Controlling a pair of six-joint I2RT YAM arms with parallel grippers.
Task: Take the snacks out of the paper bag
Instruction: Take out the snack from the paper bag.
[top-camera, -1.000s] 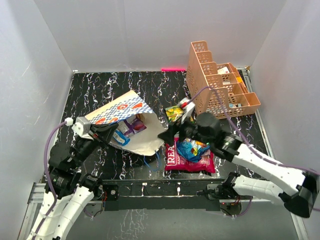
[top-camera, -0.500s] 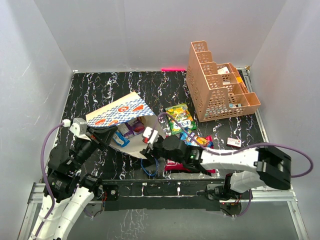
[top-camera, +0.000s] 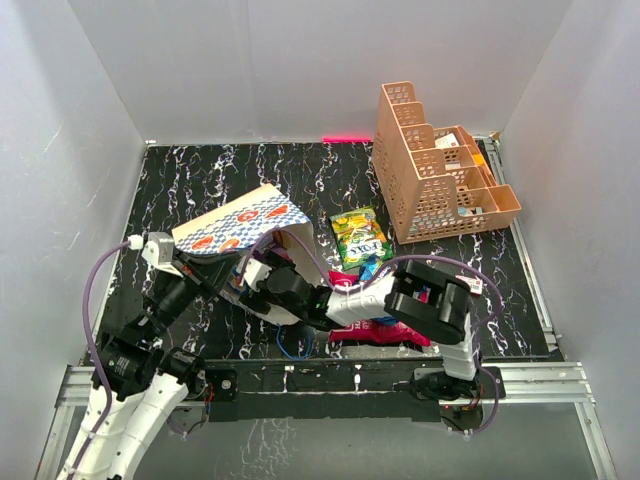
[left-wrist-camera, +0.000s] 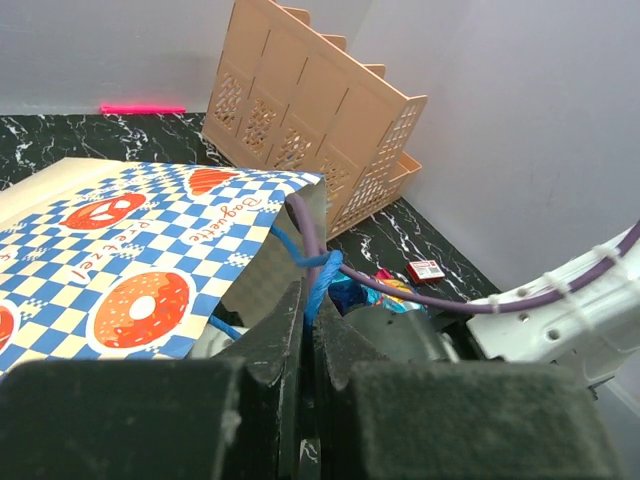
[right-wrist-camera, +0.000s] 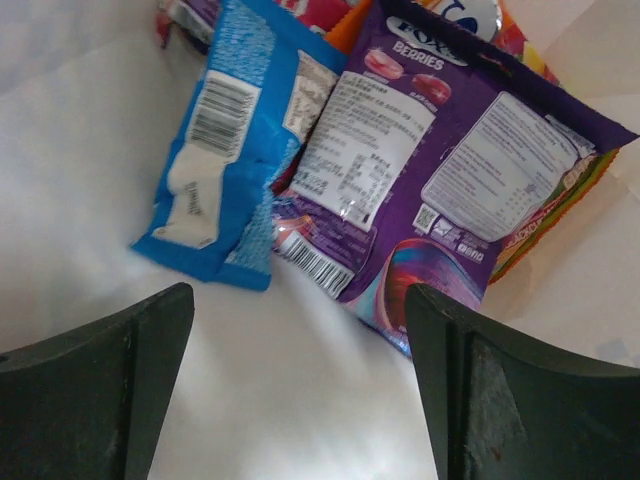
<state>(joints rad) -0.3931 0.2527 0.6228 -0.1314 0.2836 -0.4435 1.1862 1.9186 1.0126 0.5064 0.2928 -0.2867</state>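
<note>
Paper bag (top-camera: 240, 222) lies mouth rightward; right hand (right-wrist-camera: 300, 395) (empty) gapes, left hand (left-wrist-camera: 308, 335) pinches handle (left-wrist-camera: 320, 278)

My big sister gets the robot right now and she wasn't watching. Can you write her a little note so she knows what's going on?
Left gripper: shut on the blue cord handle of the paper bag, holding that edge up.
Right gripper: open, inside the bag's mouth, holding nothing.
Done: the yellow-green packet and the red bag lie out on the table, right of the paper bag.
Left: the blue packet and the purple packet lie inside on the white lining, with other colours peeking from under them.
Next, probably: close on one and pull it out.
</note>
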